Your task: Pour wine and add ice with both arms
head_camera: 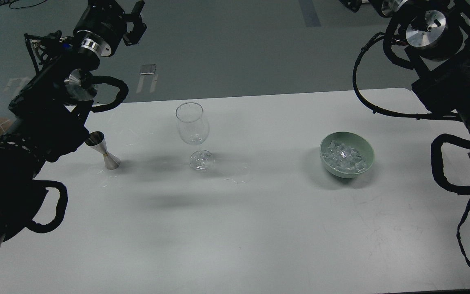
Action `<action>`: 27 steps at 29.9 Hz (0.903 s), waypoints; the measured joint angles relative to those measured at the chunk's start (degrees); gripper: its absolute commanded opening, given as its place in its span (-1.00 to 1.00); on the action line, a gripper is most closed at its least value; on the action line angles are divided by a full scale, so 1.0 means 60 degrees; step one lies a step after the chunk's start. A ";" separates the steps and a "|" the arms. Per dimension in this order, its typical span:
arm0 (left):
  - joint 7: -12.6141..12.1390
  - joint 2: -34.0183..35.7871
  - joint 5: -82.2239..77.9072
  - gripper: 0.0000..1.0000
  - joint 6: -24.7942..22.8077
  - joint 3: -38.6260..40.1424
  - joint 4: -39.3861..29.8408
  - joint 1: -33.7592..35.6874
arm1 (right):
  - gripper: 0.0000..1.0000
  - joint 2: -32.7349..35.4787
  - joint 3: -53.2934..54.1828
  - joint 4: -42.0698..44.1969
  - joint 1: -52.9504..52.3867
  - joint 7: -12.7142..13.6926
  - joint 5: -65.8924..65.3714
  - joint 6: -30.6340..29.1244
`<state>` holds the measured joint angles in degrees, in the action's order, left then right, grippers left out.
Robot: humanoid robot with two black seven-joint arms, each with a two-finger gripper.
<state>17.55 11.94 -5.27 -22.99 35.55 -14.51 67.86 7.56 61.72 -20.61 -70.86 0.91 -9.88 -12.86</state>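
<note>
The white, smooth bench [235, 228] carries everything. Both black jointed arms are raised at its far corners: the left gripper [136, 22] hangs above the floor beyond the bench, dark and end-on, so I cannot tell how far it is open; the right gripper is out of view. The round pale-green bowl [363, 143] sits well apart from both, right of centre, holding the ice [343, 157], small glassy cubes. A clear stemmed glass [194, 134] stands upright mid-bench; a steel hourglass-shaped jigger [103, 150] stands left.
</note>
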 measured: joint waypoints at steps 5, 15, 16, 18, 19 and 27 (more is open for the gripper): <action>0.0033 0.0057 0.0000 0.97 0.0064 -0.0013 0.0000 -0.0074 | 1.00 0.0010 0.0009 -0.0016 -0.0082 0.0000 -0.0008 0.0007; 0.0046 0.0163 0.0014 0.97 0.0216 0.0076 0.0080 -0.0126 | 1.00 0.0044 0.0008 -0.0052 -0.0144 -0.0031 -0.0034 0.0030; 0.0057 0.0179 0.0014 0.97 0.0229 0.0071 0.0139 -0.0127 | 1.00 0.0044 0.0003 -0.0095 -0.0126 -0.0033 -0.0034 0.0006; 0.0074 0.0239 0.0015 0.97 0.0237 0.0066 0.0254 -0.0127 | 1.00 0.0044 -0.0002 -0.0135 -0.0094 -0.0033 -0.0032 -0.0009; 0.0076 0.0277 0.0014 0.97 0.0242 0.0060 0.0334 -0.0127 | 1.00 0.0044 -0.0003 -0.0138 -0.0085 -0.0034 -0.0029 -0.0009; 0.0068 0.0312 -0.0049 0.97 0.0711 -0.0045 0.0440 -0.0036 | 1.00 0.0020 0.0005 -0.0048 -0.0056 -0.0057 -0.0045 0.0067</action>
<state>17.96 13.81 -5.57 -18.73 35.28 -11.87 67.65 7.68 61.75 -20.90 -71.20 0.56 -10.15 -12.46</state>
